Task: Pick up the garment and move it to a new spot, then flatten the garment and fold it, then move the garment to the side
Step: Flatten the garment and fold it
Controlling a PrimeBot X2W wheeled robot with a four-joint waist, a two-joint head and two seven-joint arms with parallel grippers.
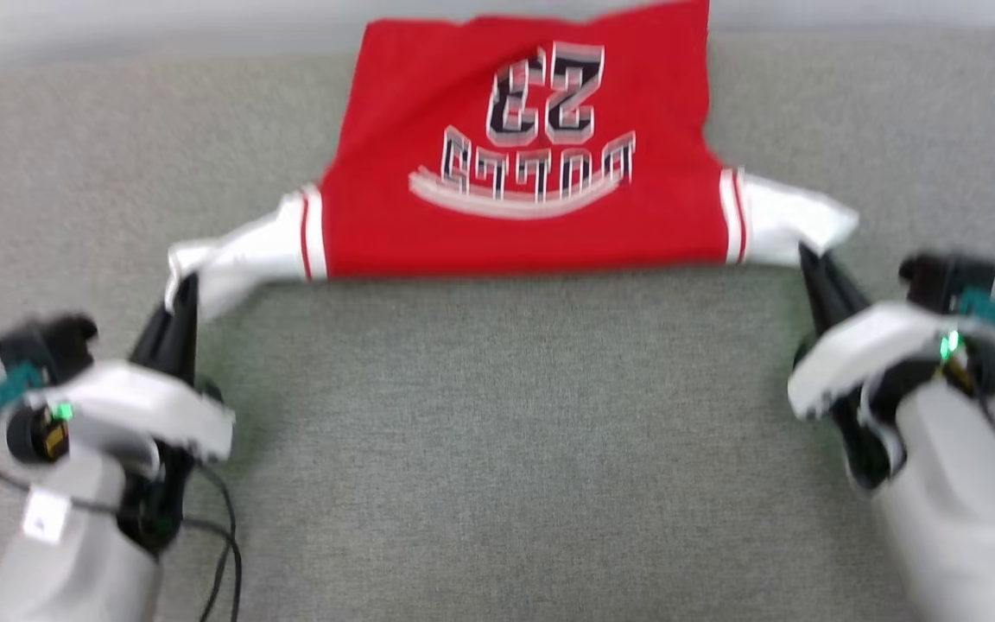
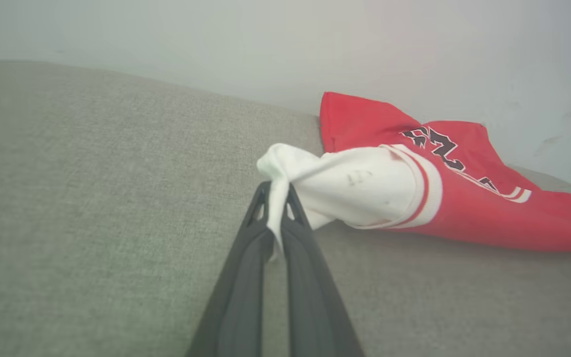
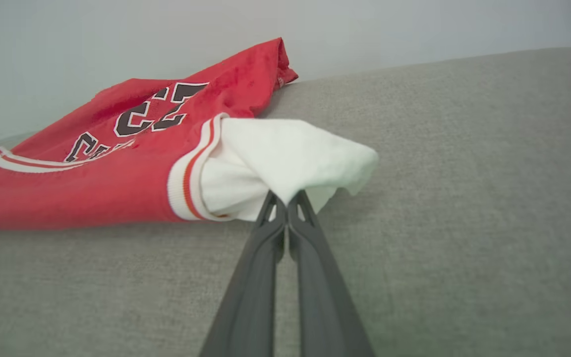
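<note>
The garment (image 1: 515, 155) is a red jersey with white sleeves and black white-outlined lettering facing up. It is stretched between my two grippers above the grey surface, its far end reaching the back edge. My left gripper (image 1: 185, 289) is shut on the white left sleeve (image 2: 345, 186), seen close in the left wrist view with cloth pinched between the fingertips (image 2: 278, 198). My right gripper (image 1: 808, 259) is shut on the white right sleeve (image 3: 285, 158), its tips (image 3: 285, 203) pressed together under the cloth. The near red edge hangs taut between the sleeves.
A grey fabric surface (image 1: 497, 449) spreads under and in front of the garment. A pale wall (image 2: 265, 44) rises behind its back edge. Cables (image 1: 221, 536) trail from my left wrist.
</note>
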